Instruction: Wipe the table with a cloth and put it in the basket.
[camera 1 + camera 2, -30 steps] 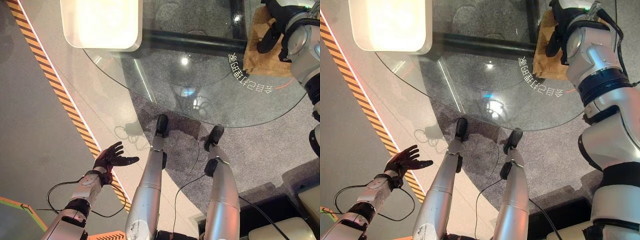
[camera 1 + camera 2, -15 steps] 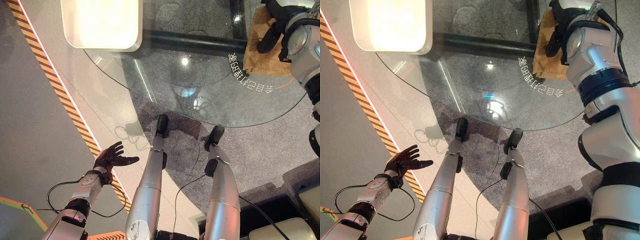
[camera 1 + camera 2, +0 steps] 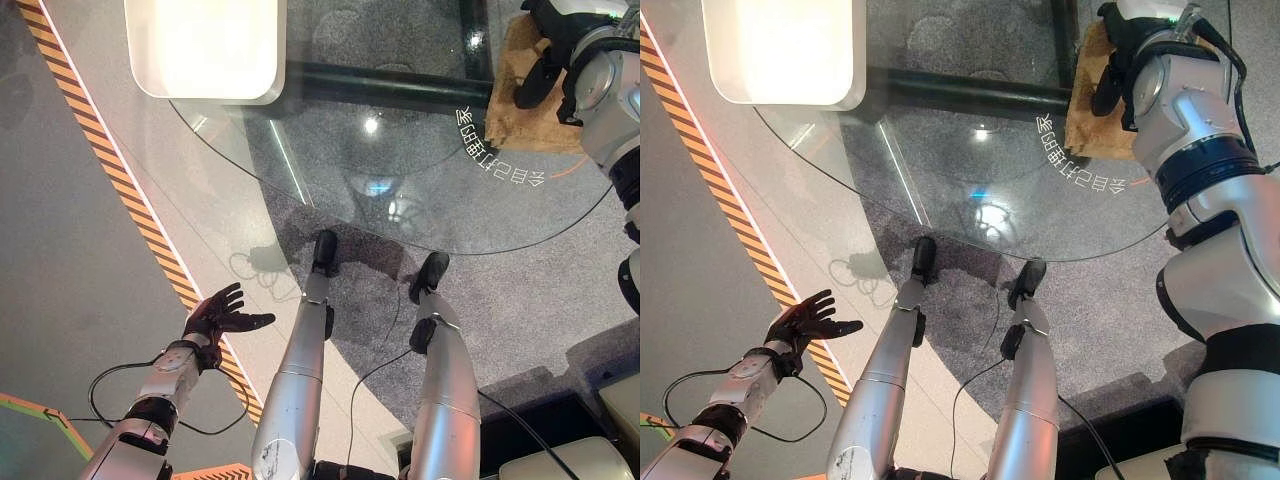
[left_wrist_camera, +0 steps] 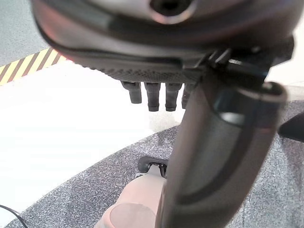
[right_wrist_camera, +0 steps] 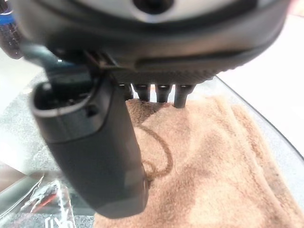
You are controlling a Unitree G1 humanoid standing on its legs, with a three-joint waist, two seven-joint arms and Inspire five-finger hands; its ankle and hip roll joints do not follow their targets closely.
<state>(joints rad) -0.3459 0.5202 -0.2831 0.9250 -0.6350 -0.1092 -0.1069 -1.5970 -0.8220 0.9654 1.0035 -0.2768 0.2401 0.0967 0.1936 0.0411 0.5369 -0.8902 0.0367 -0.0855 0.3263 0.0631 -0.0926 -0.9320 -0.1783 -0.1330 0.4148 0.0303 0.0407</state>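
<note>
Grey speckled carpet (image 3: 560, 300) covers most of the floor under me, with a paler smooth strip running off to my left, edged by an orange-and-black hazard stripe (image 3: 130, 200) with a thin white line beside it. Over the carpet sits a round glass table (image 3: 330, 170), totally see-through, so a dark bar (image 3: 385, 85) of its frame shows beneath the top, plus a few ceiling light glints on the glass. At the far left of the table there's a white rounded tray-like thing (image 3: 205, 45) glowing bright; I can't tell what it is beyond that. Near the right edge of the glass there's a curved line of white characters (image 3: 495, 150), upside down from where I stand, and I can't read them. So the tan cloth (image 3: 1090, 110) is lying spread on the far right part of the table, and my right hand (image 3: 540, 70) is on it, fingers (image 5: 161, 92) reaching down to the terry fabric, thumb alongside and not pinching anything as far as I can see, so it's an open hand resting on the cloth. My left hand (image 3: 220, 315) hangs low at the near left, above the hazard stripe, well apart from the table, fingers spread and holding nothing.
</note>
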